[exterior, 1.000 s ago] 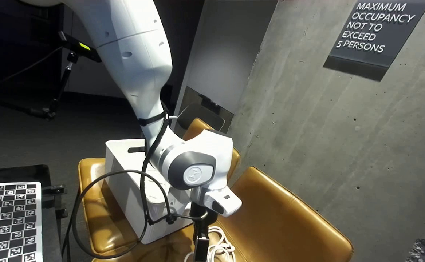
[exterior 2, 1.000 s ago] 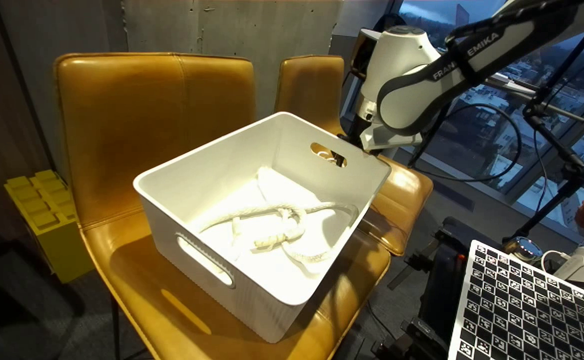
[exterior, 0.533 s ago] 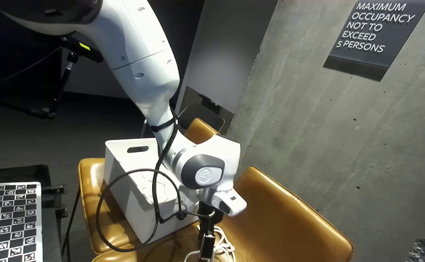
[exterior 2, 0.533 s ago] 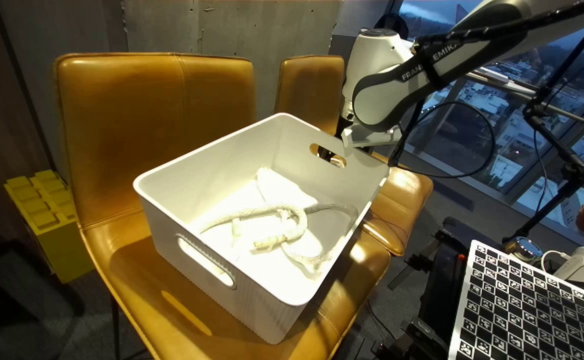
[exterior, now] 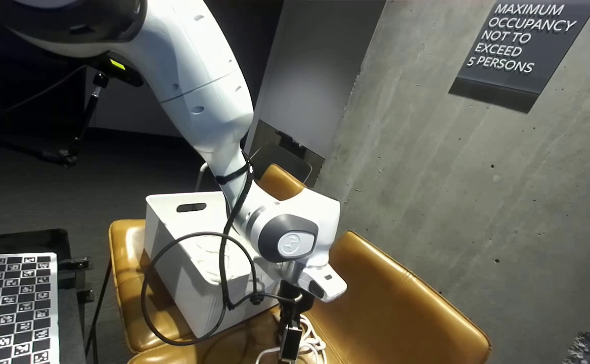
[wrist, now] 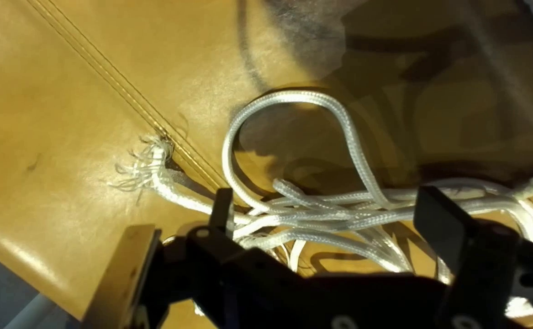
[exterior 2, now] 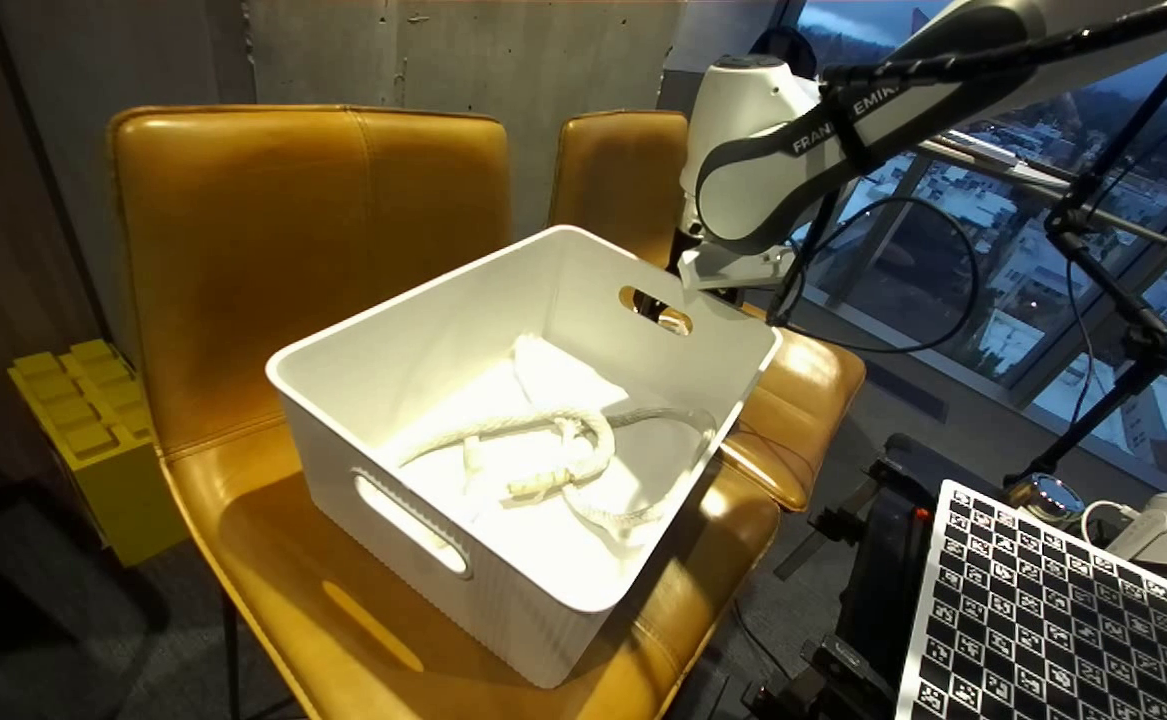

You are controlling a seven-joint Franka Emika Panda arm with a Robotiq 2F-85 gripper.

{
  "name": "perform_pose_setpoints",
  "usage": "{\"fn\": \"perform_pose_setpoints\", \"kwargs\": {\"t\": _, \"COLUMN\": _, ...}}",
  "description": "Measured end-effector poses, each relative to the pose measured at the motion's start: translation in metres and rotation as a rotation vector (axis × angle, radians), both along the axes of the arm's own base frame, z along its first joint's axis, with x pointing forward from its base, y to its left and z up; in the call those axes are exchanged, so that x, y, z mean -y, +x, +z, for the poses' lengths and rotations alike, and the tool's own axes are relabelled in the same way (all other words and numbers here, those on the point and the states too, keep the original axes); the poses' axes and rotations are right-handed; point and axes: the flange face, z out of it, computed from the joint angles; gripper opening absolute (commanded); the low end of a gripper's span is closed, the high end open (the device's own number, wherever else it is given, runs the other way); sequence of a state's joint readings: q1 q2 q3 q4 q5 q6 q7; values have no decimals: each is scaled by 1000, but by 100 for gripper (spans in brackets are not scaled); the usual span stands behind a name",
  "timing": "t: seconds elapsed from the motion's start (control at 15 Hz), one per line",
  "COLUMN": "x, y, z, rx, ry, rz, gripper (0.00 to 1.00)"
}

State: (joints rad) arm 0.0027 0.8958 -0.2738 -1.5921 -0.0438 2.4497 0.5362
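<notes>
Washed-out glare inside bin (exterior 2: 488, 335), shadows across chair seat (wrist: 398, 114), dim floor (exterior: 112, 174)

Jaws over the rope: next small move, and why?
Probably lower the jaws slightly, straight toward the chair. In the wrist view they stand wide open, and several strands of the rope cross the gap between them, but nothing looks gripped. The sideways line-up seems good; height is what I can't judge from these views.
</notes>
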Motion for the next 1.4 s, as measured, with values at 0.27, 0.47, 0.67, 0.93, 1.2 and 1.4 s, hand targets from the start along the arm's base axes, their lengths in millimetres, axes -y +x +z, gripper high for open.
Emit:
{"fn": "perform_pose_setpoints", "kwargs": {"t": 0.27, "x": 16, "y": -5, "z": 15, "rx": 12, "ry": -4, "rz": -27, "gripper": 100}}
{"fn": "perform_pose_setpoints", "kwargs": {"t": 0.47, "x": 29, "y": -14, "z": 33, "rx": 23, "ry": 0, "rz": -51, "gripper": 100}}
{"fn": "perform_pose_setpoints", "kwargs": {"t": 0.67, "x": 40, "y": -22, "z": 36, "rx": 22, "ry": 4, "rz": -71, "gripper": 100}}
{"fn": "perform_pose_setpoints", "kwargs": {"t": 0.93, "x": 46, "y": -26, "z": 28, "rx": 19, "ry": 23, "rz": -102, "gripper": 100}}
{"fn": "perform_pose_setpoints", "kwargs": {"t": 1.2, "x": 35, "y": -26, "z": 14, "rx": 14, "ry": 64, "rz": -127, "gripper": 100}}
{"fn": "perform_pose_setpoints", "kwargs": {"t": 1.4, "x": 31, "y": -38, "z": -10, "rx": -27, "ry": 75, "rz": -141, "gripper": 100}}
